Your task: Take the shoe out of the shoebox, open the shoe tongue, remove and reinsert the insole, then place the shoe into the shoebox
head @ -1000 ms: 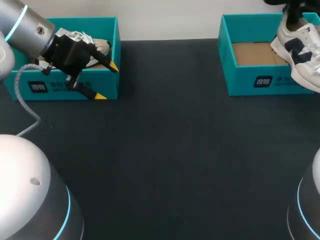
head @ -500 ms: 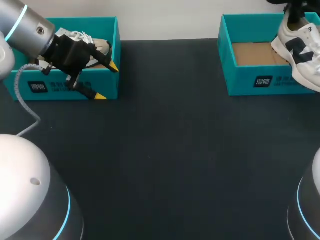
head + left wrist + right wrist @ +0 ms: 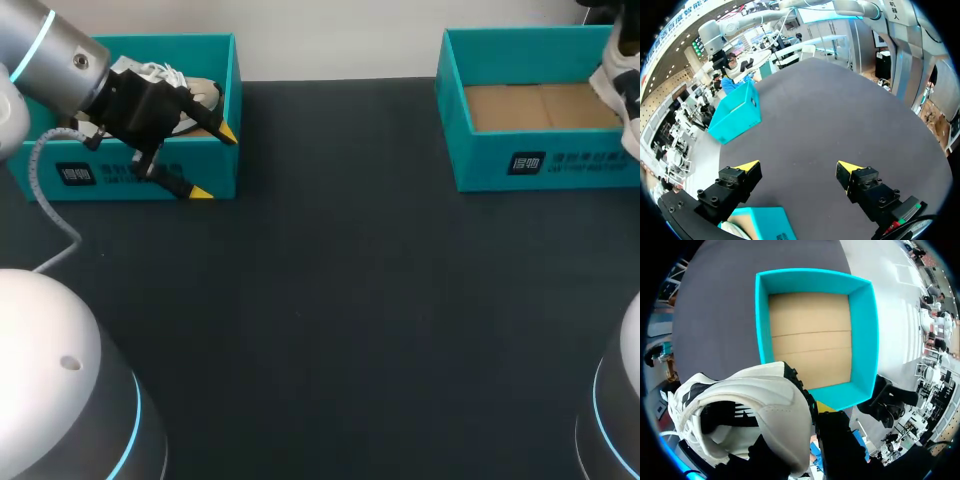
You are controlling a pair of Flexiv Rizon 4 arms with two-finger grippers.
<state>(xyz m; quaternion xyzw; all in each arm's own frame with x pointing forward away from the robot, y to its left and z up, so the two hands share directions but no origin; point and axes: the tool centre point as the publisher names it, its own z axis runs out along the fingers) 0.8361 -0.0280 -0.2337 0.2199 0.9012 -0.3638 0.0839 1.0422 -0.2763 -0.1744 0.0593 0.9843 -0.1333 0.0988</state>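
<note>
In the head view a white shoe with dark panels [image 3: 626, 92] hangs over the right end of the right teal shoebox [image 3: 500, 165], half cut off by the view's edge. The right wrist view shows my right gripper [image 3: 816, 410] shut on the heel collar of this shoe [image 3: 750, 410], above the box [image 3: 860, 340] and its bare cardboard floor. A second white shoe [image 3: 168, 82] lies in the left teal shoebox [image 3: 225, 70]. My left gripper [image 3: 214, 162] stands open over that box's front right corner, with nothing between its fingers [image 3: 747, 167].
Dark tabletop [image 3: 340, 300] spans the space between the two boxes. A grey cable [image 3: 45, 200] hangs from my left arm in front of the left box. In the left wrist view the far teal box [image 3: 735, 112] stands across the table.
My right arm has carried the shoe to the right, so it is now mostly past the head view's edge. The left arm has stayed where it was.
</note>
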